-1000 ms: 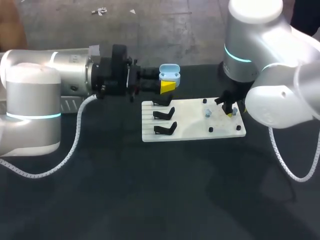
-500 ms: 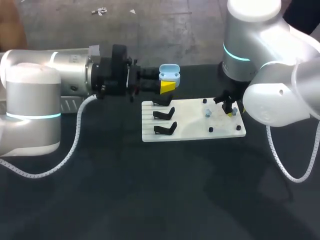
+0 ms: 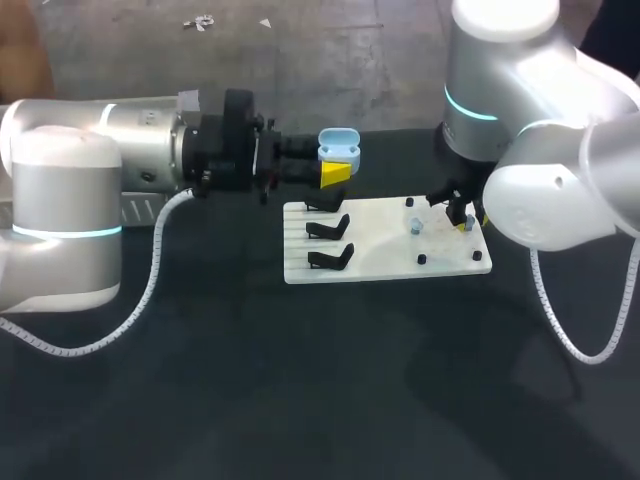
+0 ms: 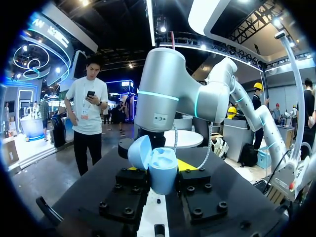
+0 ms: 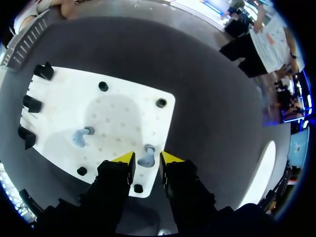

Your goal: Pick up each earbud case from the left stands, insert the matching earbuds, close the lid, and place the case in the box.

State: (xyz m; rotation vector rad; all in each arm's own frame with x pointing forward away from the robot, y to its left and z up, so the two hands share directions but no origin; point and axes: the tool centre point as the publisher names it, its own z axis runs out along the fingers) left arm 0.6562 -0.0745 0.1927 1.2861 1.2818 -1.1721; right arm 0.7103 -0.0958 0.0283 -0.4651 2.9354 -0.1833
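My left gripper [image 3: 335,172] is held level above the white board's [image 3: 385,255] back left corner, shut on a light blue earbud case [image 3: 338,148] whose lid stands open. From the left wrist the case [image 4: 160,168] sits upright between the fingers with both earbud wells bare. My right gripper [image 3: 461,222] points down at the board's right end. In its wrist view the gripper [image 5: 147,159] is open, its yellow tips close on either side of a light blue earbud [image 5: 146,158] on its peg. A second earbud [image 5: 81,137] rests to the side of it.
Black case stands [image 3: 330,228] line the board's left side, and all three hold nothing. Small black pegs [image 5: 103,86] dot the board's [image 5: 123,108] right half. Dark tabletop surrounds the board.
The right gripper's fingers have narrowed around the earbud on the peg, and the right arm has shifted slightly. The left arm and the case have stayed still.
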